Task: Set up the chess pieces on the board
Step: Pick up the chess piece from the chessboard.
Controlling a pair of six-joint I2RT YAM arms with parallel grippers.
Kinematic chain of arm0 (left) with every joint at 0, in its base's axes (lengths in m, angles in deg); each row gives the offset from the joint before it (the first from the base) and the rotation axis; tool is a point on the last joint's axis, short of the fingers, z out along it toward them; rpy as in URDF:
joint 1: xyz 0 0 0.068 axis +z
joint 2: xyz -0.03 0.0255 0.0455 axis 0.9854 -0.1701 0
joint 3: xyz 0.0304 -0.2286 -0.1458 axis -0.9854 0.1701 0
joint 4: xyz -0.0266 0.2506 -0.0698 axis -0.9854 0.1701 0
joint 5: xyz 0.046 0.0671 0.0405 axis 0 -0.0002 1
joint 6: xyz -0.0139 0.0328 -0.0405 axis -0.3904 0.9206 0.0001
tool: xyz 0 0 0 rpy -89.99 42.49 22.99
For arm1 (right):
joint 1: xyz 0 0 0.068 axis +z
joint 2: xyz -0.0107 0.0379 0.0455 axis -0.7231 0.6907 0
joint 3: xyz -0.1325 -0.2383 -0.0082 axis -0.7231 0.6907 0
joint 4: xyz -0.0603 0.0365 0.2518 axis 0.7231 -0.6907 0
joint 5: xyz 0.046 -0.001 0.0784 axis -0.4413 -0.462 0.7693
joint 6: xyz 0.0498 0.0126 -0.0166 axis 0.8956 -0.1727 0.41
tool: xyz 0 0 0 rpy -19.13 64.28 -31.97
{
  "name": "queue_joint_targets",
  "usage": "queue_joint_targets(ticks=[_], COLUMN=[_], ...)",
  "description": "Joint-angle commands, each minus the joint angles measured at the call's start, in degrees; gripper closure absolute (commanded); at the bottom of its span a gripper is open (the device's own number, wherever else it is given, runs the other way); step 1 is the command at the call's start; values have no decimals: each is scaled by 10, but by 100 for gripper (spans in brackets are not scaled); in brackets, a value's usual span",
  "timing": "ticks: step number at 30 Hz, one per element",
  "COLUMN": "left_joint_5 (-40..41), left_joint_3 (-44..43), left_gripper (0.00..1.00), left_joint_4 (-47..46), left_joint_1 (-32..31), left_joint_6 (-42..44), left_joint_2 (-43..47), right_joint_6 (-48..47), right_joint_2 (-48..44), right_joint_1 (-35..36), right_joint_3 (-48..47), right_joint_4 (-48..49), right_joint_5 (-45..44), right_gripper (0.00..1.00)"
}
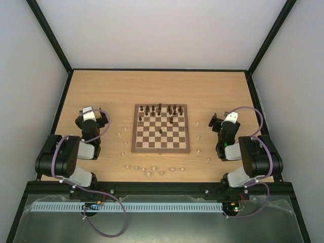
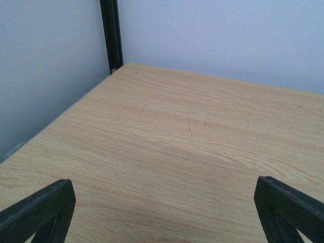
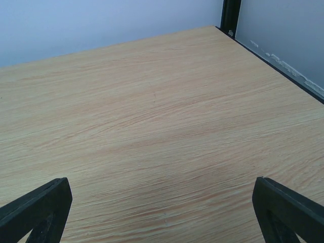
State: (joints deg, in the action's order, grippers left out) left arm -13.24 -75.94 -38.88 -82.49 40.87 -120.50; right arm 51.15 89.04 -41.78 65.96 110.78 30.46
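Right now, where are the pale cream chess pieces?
In the top view the cream pieces lie scattered on the tabletop off the board, mostly just past its near edge, a few at its left and right sides.

Chess pieces (image 1: 160, 107) stand on the board (image 1: 152, 140) and lie scattered before it.

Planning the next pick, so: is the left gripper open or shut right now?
Open. The left gripper shows its fingers far apart at the wrist view's edges, with only bare tabletop between them.

Dark chessmen (image 1: 160, 108) on board (image 1: 162, 145) far rows; cream chessmen (image 1: 148, 173) scattered off-board.
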Motion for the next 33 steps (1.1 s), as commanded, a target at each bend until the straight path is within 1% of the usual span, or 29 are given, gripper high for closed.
queue_joint_targets(ticks=[1, 17, 18, 19, 20, 21, 22, 23, 25, 27, 29, 31, 33], left_joint_5=[3, 3, -3, -4, 3, 9, 32, 52, 34, 5, -27, -42, -56], left_joint_3=[-9, -8, -9, -11, -12, -12, -19, -37, -70, -86, -108, -142, -190], left_gripper=[0, 0, 0, 0, 0, 0, 0, 0, 1, 0, 0, 1, 0], left_joint_4=[-29, -33, -29, -24, -17, -5, 35, 103, 198, 244, 280, 326, 382], left_joint_1=[-1, -4, -9, -13, -15, -17, -22, -29, -33, -45, -61, -82, -103], left_joint_6=[-2, 3, 12, 18, 18, 18, 16, 7, -8, -21, -28, -32, -32], left_joint_2=[-2, 0, 1, 5, 12, 30, 57, 88, 152, 217, 272, 310, 335], right_joint_6=[6, 4, -4, 0, 24, 47, 46, 44, 70, 103, 107, 118, 121], right_joint_2=[-4, -11, -30, -63, -110, -135, -159, -185, -240, -285, -315, -338, -357], right_joint_1=[-4, -4, -2, 2, 4, 4, 4, 6, 7, 7, 7, 7, 7], right_joint_3=[-10, -9, -20, -45, -83, -124, -148, -162, -182, -211, -257, -315, -358], right_joint_4=[5, 1, -34, -120, -225, -301, -344, -367, -413, -466, -534, -593, -636], right_joint_5=[5, 9, 19, 8, -19, -33, -17, 4, 36, 71, 122, 148, 154], right_gripper=[1, 1, 1, 1, 1, 1, 1, 1, 1, 1, 1, 1, 1])
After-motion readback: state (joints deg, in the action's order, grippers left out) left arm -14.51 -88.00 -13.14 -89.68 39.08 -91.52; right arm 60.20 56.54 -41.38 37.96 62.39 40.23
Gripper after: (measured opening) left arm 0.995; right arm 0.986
